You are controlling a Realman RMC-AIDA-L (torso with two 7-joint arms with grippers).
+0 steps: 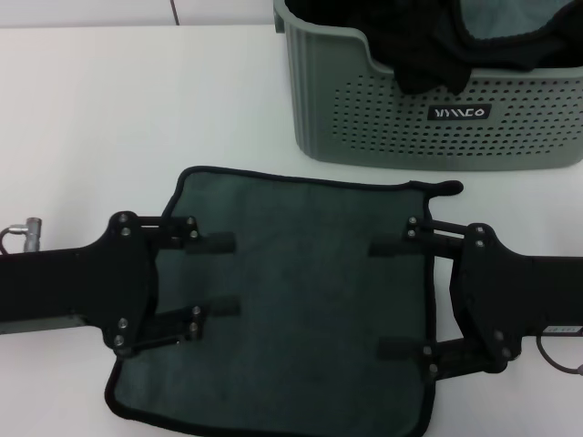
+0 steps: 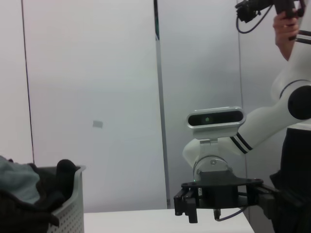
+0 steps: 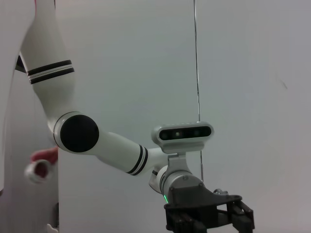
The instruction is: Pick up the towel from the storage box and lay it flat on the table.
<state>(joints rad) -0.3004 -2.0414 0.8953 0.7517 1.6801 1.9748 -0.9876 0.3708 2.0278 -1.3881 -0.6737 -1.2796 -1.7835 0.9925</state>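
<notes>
Both grippers, the left gripper [image 1: 211, 276] and the right gripper [image 1: 393, 297], are hovering with jaws apart over the towel [image 1: 301, 300], which is lying flat on the table [image 1: 137, 118] before the storage box [image 1: 383, 127], so lifting straight up should avoid wrinkling it.

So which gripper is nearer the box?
Right. The right gripper sits over the towel just below the box; the left gripper is farther off, across the towel.
</notes>
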